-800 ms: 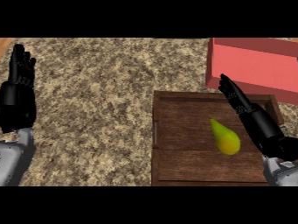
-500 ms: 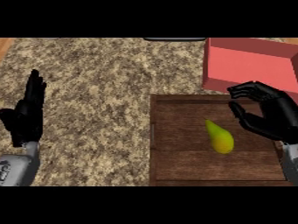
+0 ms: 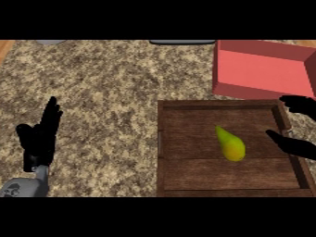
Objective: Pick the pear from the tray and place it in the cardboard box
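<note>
Since half a second ago, the right hand [image 3: 305, 109] is sitting nearer the view's right edge, partly cut off, over the tray's [image 3: 161, 152] right rim, thumb and fingers spread wide, holding nothing. The pear [image 3: 230, 144] is lying in the tray, left of that hand, untouched. The left hand [image 3: 41, 139] is resting open at lower left.

Pear [image 3: 230, 144] on tray [image 3: 194, 178] (right hand [image 3: 305, 107] beside)

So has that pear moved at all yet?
No. The pear lies in the same spot on the wooden tray, near its middle, and the right hand is not touching it.
</note>
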### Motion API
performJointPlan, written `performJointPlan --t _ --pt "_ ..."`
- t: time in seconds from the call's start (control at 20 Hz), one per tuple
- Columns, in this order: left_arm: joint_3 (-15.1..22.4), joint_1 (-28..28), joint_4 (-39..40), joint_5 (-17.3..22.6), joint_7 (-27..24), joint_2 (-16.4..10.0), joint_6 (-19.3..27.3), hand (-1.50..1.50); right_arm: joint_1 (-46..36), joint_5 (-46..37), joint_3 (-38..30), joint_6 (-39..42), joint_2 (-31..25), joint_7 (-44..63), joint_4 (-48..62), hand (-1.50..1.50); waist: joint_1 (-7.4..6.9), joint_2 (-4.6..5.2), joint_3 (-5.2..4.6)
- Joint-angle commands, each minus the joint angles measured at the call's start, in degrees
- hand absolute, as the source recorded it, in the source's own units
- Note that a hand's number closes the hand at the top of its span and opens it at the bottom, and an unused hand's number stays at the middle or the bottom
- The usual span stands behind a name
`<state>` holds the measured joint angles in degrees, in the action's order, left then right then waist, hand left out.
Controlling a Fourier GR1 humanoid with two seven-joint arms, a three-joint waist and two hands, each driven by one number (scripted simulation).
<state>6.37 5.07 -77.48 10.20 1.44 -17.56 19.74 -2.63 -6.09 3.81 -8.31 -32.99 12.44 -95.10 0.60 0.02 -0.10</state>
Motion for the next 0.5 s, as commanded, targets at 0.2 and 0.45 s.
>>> performJointPlan --t 0.2,0.45 --pt "-1.1 2.4 4.2 0.1 -1.0 1.7 -1.7 0.0 -3.2 0.2 -0.2 13.3 -9.8 17.1 -5.8 -1.5 -0.51 0.01 0.02" --pt "-1.5 2.6 3.9 -0.7 -0.1 2.1 -1.4 0.0 -10.7 8.5 -1.7 22.9 -12.3 29.3 -7.1 -1.5 -0.92 0.05 0.03"
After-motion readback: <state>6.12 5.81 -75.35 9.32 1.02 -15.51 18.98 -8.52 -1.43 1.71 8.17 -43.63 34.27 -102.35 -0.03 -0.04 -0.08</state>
